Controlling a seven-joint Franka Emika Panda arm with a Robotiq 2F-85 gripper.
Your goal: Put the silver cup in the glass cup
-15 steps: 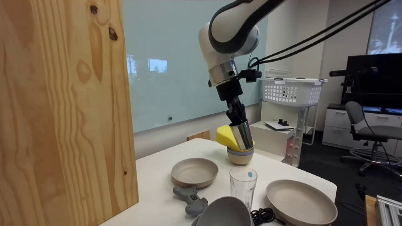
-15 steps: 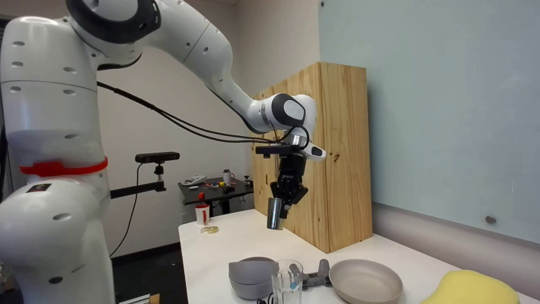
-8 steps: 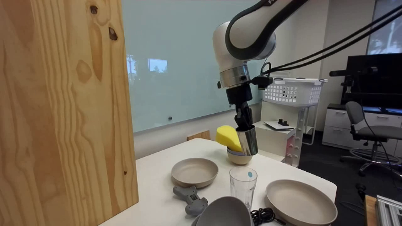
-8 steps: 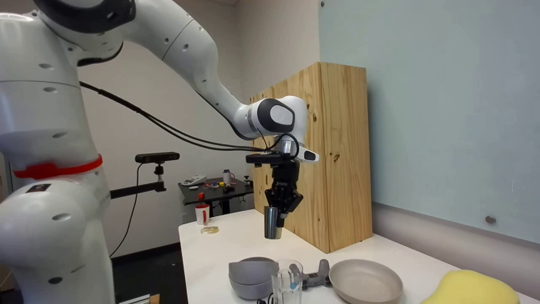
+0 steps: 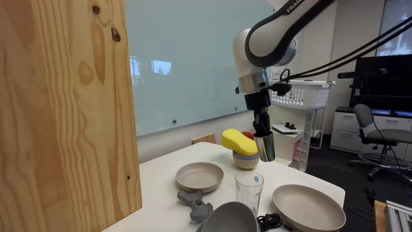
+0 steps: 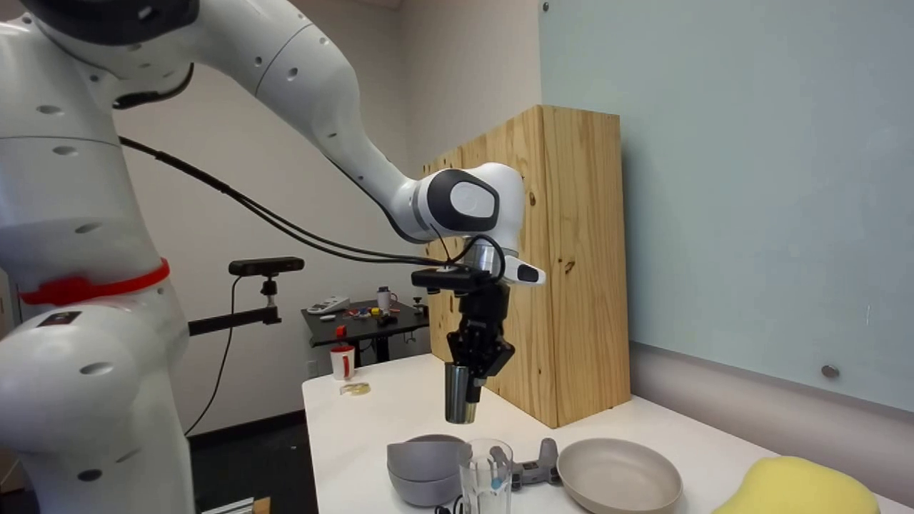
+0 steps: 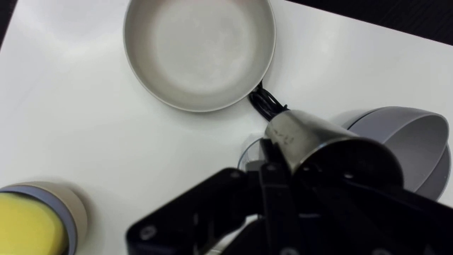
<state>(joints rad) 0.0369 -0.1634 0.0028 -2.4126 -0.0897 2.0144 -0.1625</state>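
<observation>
The silver cup (image 5: 265, 149) is held in the air by my gripper (image 5: 263, 132), which is shut on its wall near the rim, one finger inside. The cup tilts slightly, mouth up. The glass cup (image 5: 249, 191) stands upright on the table, lower than the silver cup and apart from it. In an exterior view the silver cup (image 6: 455, 394) is just above and slightly left of the glass cup (image 6: 493, 475), with the gripper (image 6: 473, 378) above. In the wrist view the silver cup (image 7: 300, 132) and fingers (image 7: 279, 159) partly hide the glass cup (image 7: 252, 152).
Grey bowls (image 5: 230, 219) stand beside the glass cup, with a black cable (image 5: 270, 221) and a tan plate (image 5: 309, 206) close by. A grey controller (image 5: 196, 206), a tan bowl (image 5: 199, 176), a pot (image 5: 245, 162) with a yellow sponge (image 5: 239, 142) and a wooden cabinet (image 6: 585, 271) are also around.
My gripper has carried the silver cup lower, rightward in an exterior view and slightly leftward in an exterior view. The cup now hangs more upright. The glass cup has not moved.
</observation>
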